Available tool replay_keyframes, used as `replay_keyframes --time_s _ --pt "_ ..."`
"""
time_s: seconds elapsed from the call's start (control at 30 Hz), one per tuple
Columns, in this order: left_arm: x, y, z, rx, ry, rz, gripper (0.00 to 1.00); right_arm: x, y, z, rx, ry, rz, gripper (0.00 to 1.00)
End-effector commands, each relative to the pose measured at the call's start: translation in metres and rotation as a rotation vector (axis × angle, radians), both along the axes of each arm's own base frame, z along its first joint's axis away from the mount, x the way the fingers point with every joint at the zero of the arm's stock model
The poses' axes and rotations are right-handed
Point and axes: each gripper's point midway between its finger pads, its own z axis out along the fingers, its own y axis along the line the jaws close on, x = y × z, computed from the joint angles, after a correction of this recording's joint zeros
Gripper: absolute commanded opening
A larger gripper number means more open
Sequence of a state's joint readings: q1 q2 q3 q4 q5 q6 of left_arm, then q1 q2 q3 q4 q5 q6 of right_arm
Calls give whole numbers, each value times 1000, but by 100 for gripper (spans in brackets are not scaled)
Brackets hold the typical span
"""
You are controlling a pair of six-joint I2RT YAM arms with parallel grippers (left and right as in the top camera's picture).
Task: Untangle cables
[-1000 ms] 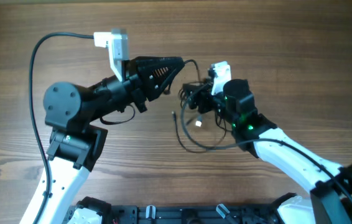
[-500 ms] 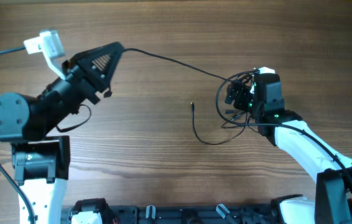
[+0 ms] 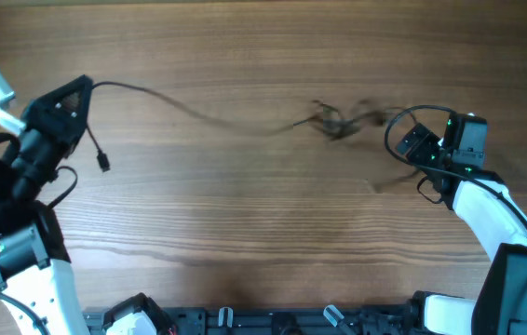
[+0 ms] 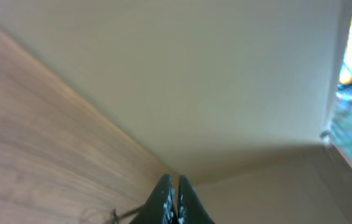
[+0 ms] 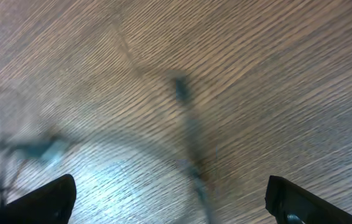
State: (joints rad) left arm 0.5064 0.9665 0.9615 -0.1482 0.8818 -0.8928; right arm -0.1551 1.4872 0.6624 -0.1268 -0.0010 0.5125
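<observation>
At upper left, the left gripper point(image 3: 79, 91) pinches one cable point(image 3: 156, 95), stretching it from the tangle point(image 3: 333, 121) to free it; the right gripper point(image 5: 173, 198) stands wide, empty.

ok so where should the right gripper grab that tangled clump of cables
Probably take the clump at its right edge, coming from the right, where the open right gripper sits. The left gripper holds one cord stretched leftward, so a rightward pull opposes it. Blur hides single strands.

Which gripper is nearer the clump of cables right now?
Right. The right gripper sits open just right of the clump, apart from it; the left gripper is far to its left, shut on one cord running to it.
</observation>
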Motion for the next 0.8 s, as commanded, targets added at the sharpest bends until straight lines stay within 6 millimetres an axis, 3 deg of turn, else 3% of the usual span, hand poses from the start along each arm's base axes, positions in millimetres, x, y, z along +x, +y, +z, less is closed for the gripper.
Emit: replay_keyframes --time_s 0.0,0.1,0.2,0.37,0.4,0.43,0.47,0.5,0.53,0.77 --pt "3 17 -18 -22 71 42 4 0 3 -4 27 7 -2 100" --pt "7 18 -41 -74 164 42 4 0 5 -4 39 5 8 100" --pt "9 4 -71 -141 293 -2 5 3 30 -1 153 -16 93 100" --pt "23 -47 -107 -158 433 -150 20 6 66 10 314 -64 242 100" --pt "28 -57 -118 -139 467 -159 36 6 74 14 343 -76 284 100" --pt "35 -68 -135 -105 516 -151 64 5 81 16 370 -81 308 100" --pt "38 -76 -148 -79 550 -146 84 5 84 17 386 -83 320 100" --pt "41 -84 -159 -54 583 -146 94 4 89 19 411 -87 338 100" --pt "43 -96 -175 -27 624 -158 100 3 93 22 436 -92 356 100" --pt "38 -175 -245 45 804 -323 100 -11 149 47 688 -102 522 100"
